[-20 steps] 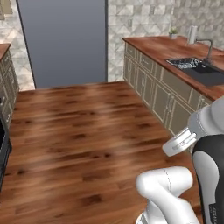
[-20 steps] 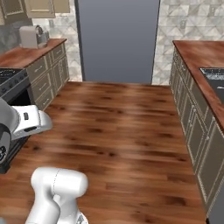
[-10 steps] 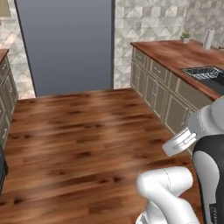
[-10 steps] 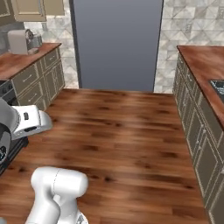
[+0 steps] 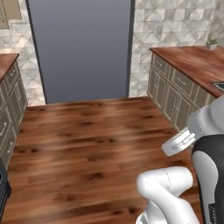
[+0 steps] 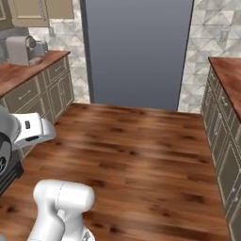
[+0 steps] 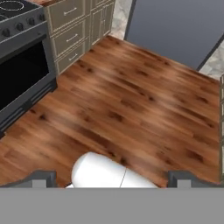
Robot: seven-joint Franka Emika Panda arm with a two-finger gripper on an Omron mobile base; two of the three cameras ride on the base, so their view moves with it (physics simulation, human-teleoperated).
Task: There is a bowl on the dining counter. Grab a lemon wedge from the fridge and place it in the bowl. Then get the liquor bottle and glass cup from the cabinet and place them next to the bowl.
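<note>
No fridge in sight. Dead ahead, tall grey panel set in the back wall; also seen in right base view (image 6: pixel 136 52) and at top right of hand view (image 7: pixel 179 26). Lemon wedge, if in the fridge, is out of sight, can't tell. Bowl, bottle, cup: no sighting to report.

Gripper (image 7: pixel 111 177): fingertips (image 7: pixel 41 178) at the bottom corners of hand view, wide apart, jaws fully spread, nothing between them, holding nothing. It's pointing down at the wood floor (image 7: pixel 131 100), well short of the panel.

Rel. to panel:
- Wood floor (image 5: pixel 87 140) runs from panel base back toward the robot.
- Left of panel: lower cabinets w/ wood counter (image 6: pixel 28 70), coffee machine (image 6: pixel 21 49) on top, wall cabinets (image 6: pixel 40 12) above.
- Right of panel: cabinet run w/ wood countertop (image 5: pixel 192 63), small potted plant (image 5: pixel 211 43) at its far end near the tiled wall (image 5: pixel 175 22).
- Stove/oven (image 7: pixel 22 57), dark front, knobs on top edge, on the left cabinet side, further from panel than the drawers (image 7: pixel 70 26).

Arm (image 5: pixel 175 192) folded low at the base, white elbow in front of the floor.
</note>
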